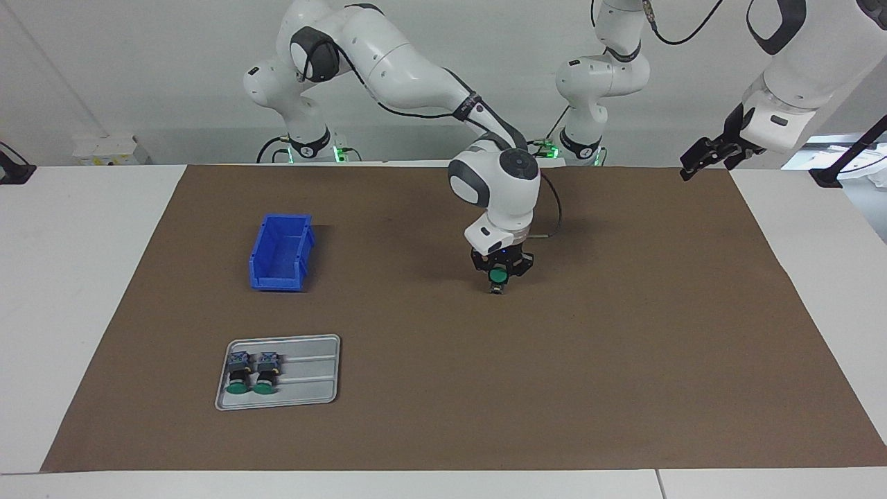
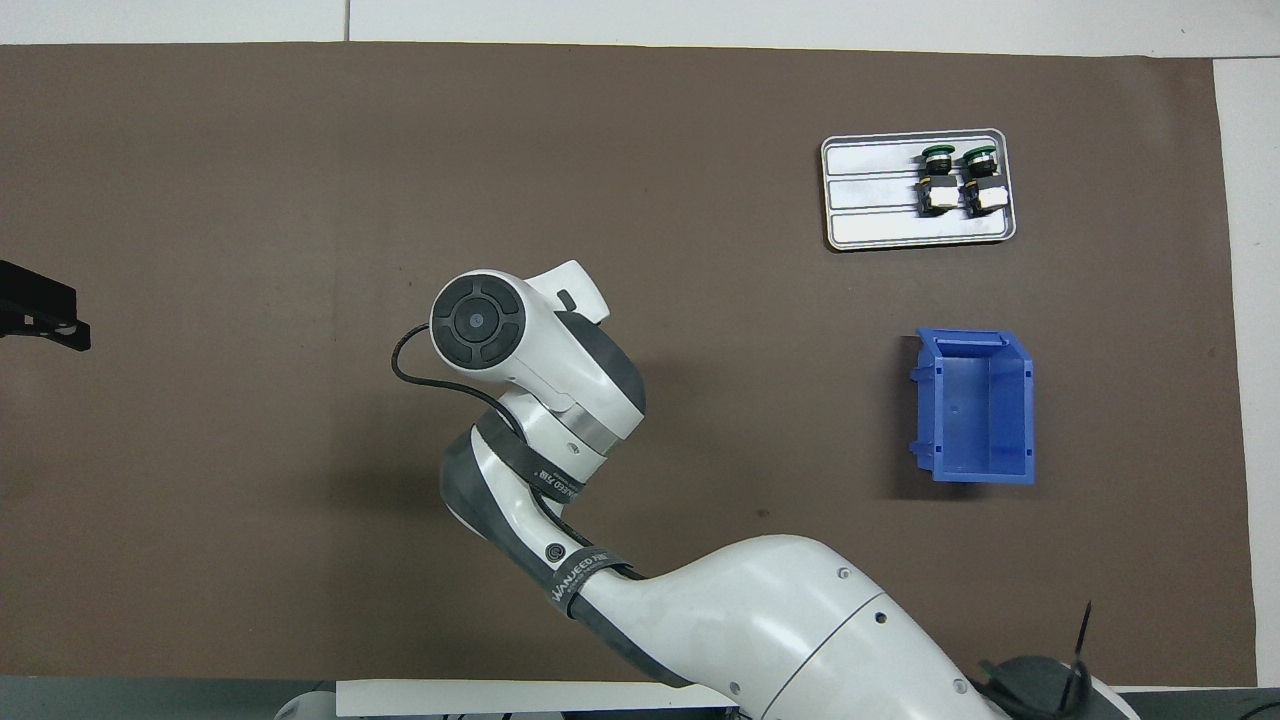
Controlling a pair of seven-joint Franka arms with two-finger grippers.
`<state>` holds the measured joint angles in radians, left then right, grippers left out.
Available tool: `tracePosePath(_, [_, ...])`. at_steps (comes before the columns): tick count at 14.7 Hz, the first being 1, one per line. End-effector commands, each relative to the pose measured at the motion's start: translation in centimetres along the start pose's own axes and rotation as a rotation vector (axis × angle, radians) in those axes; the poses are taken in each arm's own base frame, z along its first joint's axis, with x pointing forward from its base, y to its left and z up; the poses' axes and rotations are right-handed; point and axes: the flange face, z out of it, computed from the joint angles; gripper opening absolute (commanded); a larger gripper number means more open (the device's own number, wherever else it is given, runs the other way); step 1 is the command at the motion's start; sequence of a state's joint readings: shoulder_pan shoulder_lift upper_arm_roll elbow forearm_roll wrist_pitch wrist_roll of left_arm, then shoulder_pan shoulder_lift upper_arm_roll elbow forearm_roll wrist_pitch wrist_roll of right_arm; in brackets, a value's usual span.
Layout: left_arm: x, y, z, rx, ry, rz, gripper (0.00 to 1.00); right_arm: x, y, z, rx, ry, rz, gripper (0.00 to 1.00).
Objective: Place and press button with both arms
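Brown mat — your right gripper, wrist bent straight down over the mat's middle, clasps the button; left gripper waits aloft, jaws open.

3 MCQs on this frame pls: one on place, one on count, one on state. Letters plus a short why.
1. Where is the blue bin?
A. On the tray
B. On the brown mat, nearer the robots than the tray
C. Under the left gripper

2. How many buttons lie in the grey tray?
A. One
B. Two
C. Three

3. What is the right gripper doing?
A. Holding a green-capped button low over the mat's middle
B. Hanging bare over the bin
C. Resting in the tray

Answers:
1. B: the bin sits on the mat, higher in the facing view than the tray.
2. B: two green caps side by side.
3. A: jaws shut on the button; the left gripper waits at the mat's edge.
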<state>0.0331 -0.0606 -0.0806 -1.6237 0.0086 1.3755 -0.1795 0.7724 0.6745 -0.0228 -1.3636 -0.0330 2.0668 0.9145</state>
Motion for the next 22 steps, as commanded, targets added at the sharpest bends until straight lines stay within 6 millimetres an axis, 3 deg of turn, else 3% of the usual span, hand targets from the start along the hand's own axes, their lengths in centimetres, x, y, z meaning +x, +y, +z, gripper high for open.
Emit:
tracePosePath(1, [-0.3,0.0,-0.4,-0.011,0.008,0.002,1.00,3.3,4.4,-4.2,-0.015,-0.034,-0.109,0.00])
tracePosePath(3, [-0.4,0.0,-0.3,-0.011,0.006,0.002,1.00,3.9,8.1,-7.3,-0.045,-0.066,-0.138,0.00])
tracePosePath(6, [-0.4,0.0,-0.3,-0.009,0.007,0.002,1.00,1.6,19.7,-10.5,-0.054,-0.062,-0.181,0.00])
tracePosePath(8, [-0.4,-0.1,-0.3,-0.009,0.005,-0.001,1.00,-0.5,27.5,-10.7,-0.037,-0.046,-0.249,0.00])
tracePosePath(10, [-0.4,-0.1,-0.3,-0.009,0.005,-0.001,1.00,-1.3,36.1,-10.5,-0.022,-0.021,-0.320,0.00])
tracePosePath(12, [-0.4,-0.1,-0.3,-0.009,0.005,-0.003,1.00,-1.6,41.1,-9.5,-0.014,0.017,-0.351,0.00])
tracePosePath(14, [-0.3,-0.2,-0.3,-0.010,0.005,-0.006,1.00,-0.4,45.9,-8.8,-0.019,0.036,-0.349,0.00])
tracePosePath(16, [-0.3,-0.4,-0.3,-0.010,0.005,-0.009,1.00,0.2,49.2,-8.6,-0.025,0.030,-0.345,0.00])
tracePosePath(17, [-0.3,-0.3,-0.3,-0.010,0.005,-0.008,1.00,0.2,49.8,-8.4,-0.026,0.027,-0.333,0.00])
tracePosePath(22, [-0.3,-0.7,-0.3,-0.011,0.003,-0.015,1.00,0.4,50.2,-4.9,-0.024,0.025,-0.304,0.00])
